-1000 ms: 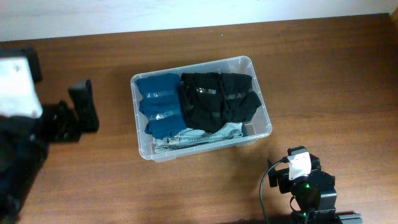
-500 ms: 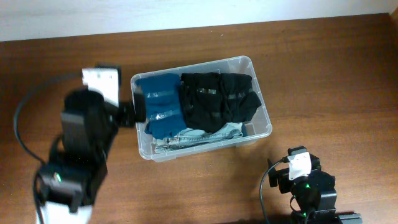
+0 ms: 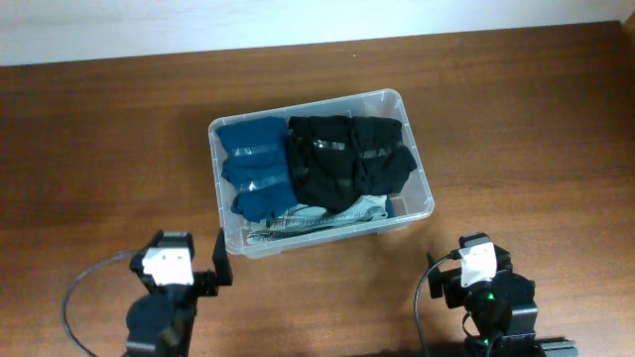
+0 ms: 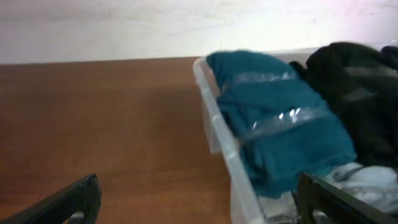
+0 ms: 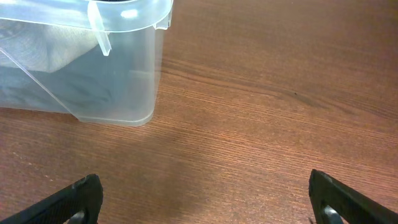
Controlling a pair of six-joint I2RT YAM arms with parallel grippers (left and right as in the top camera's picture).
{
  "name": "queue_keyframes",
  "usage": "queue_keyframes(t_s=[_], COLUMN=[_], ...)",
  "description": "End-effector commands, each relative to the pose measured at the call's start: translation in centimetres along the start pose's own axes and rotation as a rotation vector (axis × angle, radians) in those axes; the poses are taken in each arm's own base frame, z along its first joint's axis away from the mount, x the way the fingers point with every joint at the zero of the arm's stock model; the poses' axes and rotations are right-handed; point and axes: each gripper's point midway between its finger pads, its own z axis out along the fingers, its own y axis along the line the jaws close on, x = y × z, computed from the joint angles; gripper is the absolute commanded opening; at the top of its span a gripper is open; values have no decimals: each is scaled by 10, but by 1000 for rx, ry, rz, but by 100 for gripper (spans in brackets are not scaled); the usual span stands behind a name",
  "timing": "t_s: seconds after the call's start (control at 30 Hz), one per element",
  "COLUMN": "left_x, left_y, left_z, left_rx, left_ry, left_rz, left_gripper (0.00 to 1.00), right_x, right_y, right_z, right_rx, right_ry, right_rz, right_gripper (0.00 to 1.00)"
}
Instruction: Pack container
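The left hand [image 4: 199, 204] is at the lower left of the overhead picture. Its two fingers [image 4: 69, 200] are spread wide, and there is nothing between them. One dark finger is right by the lower left corner of the tub [image 3: 337, 230]. I cannot tell if it touches the tub. In the left wrist view, the tub's side wall runs up the middle of the frame, with bare brown table [image 3: 516, 119] on its left.

The tub is in the middle of the overhead picture. It is clear plastic and stands flat on the table, tipped a little so its right end points to the upper right. A folded blue cloth [image 3: 253, 169] lies in its left part. A black cloth [image 3: 347, 159] lies just beside it and fills the right part. Some pale cloth [image 3: 327, 213] peeks out from under them, along the lower wall.

The right hand [image 5: 205, 200] is at the lower right of the overhead picture, apart from the tub. Its fingers [image 5: 81, 196] are spread wide too, and they hold nothing. In the right wrist view, a round corner of the tub is at the upper left, with bare table below it.
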Motion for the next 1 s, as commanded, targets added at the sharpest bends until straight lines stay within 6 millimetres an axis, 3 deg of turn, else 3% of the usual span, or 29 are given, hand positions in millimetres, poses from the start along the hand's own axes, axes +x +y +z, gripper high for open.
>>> queue_keyframes(t_s=[0.0,0.23,0.97], left_x=[18,40,33], left_y=[-1,-1,-1], left_z=[-1,2,1], left_rx=[30,30,33], left_ry=[-26,-44,-83], left_rz=[-29,-30,-33], left_gripper=[99,99,99], right_x=[1,1,1], right_y=[-1,-1,-1], right_z=[1,1,1], right_rx=[2,3,2], right_ry=[-2,-2,-2], right_rz=[11,11,11], right_gripper=[98,98,98])
